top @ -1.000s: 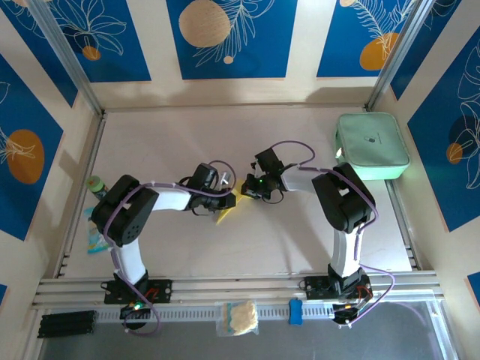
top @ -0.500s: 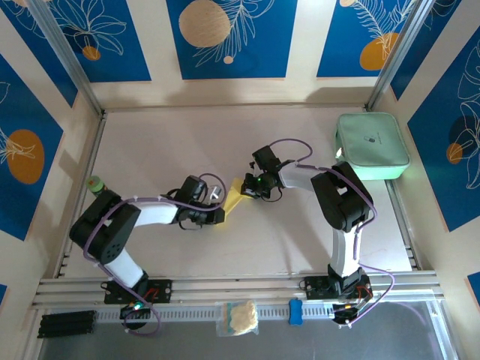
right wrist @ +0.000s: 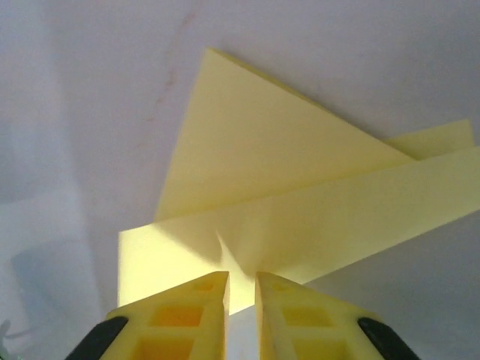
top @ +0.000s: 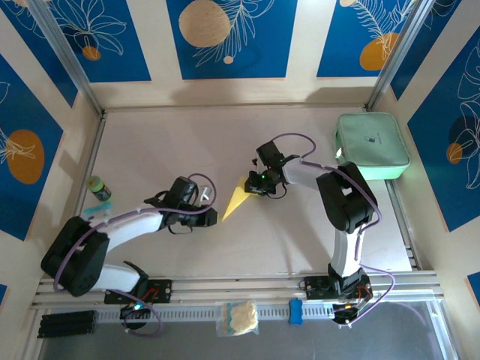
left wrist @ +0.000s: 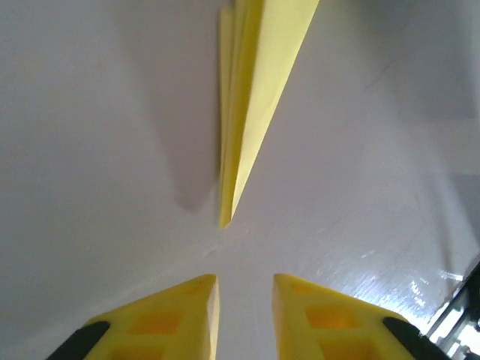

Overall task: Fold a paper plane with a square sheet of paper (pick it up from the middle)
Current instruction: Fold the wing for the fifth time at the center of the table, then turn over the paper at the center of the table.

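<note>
Left tool (left wrist: 244, 279) released paper plane (left wrist: 251, 97); wrist shows gap.

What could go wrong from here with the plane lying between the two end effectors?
1. The right end effector sits over the rear edge of the plane, jaws barely apart; retreating could snag and drag it.
2. The left end effector, jaws apart, points at the nose close by; any forward move may crumple it.
3. In the left wrist view the folded layers stand slightly apart, so the creases may spring open.
</note>
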You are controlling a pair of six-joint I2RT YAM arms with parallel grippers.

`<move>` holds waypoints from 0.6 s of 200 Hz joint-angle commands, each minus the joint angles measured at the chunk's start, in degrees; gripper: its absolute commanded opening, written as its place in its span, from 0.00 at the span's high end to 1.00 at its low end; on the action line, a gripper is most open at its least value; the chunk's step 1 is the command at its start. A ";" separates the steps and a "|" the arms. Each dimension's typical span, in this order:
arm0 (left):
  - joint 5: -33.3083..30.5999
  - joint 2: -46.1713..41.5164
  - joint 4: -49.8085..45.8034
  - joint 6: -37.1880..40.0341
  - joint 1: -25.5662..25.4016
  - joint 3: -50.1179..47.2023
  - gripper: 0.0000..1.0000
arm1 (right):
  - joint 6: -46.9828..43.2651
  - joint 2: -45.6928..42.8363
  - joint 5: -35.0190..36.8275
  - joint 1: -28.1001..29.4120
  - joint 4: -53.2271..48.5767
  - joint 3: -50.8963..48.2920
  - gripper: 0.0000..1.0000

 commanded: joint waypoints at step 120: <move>-21.07 -7.98 0.92 -0.25 11.89 0.13 0.07 | 25.18 8.57 32.99 15.26 -37.89 28.13 0.37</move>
